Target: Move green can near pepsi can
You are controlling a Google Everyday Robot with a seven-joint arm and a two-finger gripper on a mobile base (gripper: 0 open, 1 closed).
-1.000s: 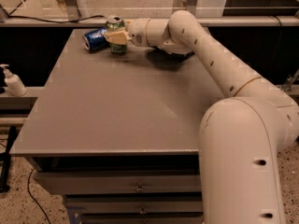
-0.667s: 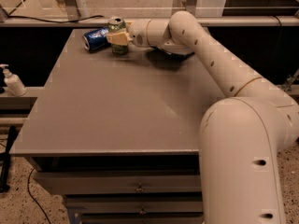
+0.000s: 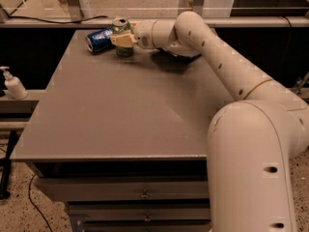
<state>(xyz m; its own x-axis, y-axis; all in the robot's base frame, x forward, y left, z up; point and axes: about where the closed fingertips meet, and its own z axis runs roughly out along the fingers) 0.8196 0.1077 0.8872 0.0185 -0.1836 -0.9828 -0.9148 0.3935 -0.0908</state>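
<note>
Green can (image 3: 124,50) stands upright in upper left of frame, near the far edge of the table (image 3: 120,115). Pepsi can (image 3: 99,39) lies on its side just left of it, v. close, maybe touching, can't tell. Gripper (image 3: 121,39) is in the same spot, at the end of the arm (image 3: 227,66) reaching in from the right. Its pale fingers are opening round the can's mid-body, w/ silver top showing above them & green base below. Can't tell if the base rests on the table or hangs just off it

Handling, my guess: thin metal wall, so light if empty, heavier & sloshy if full. Smooth & round so prob slippery, and dents under a hard squeeze. Best hold is mid-height across the body w/ moderate force. Pepsi can on its side likely rolls if nudged, so any set-down beside it wants to be gentle
</note>
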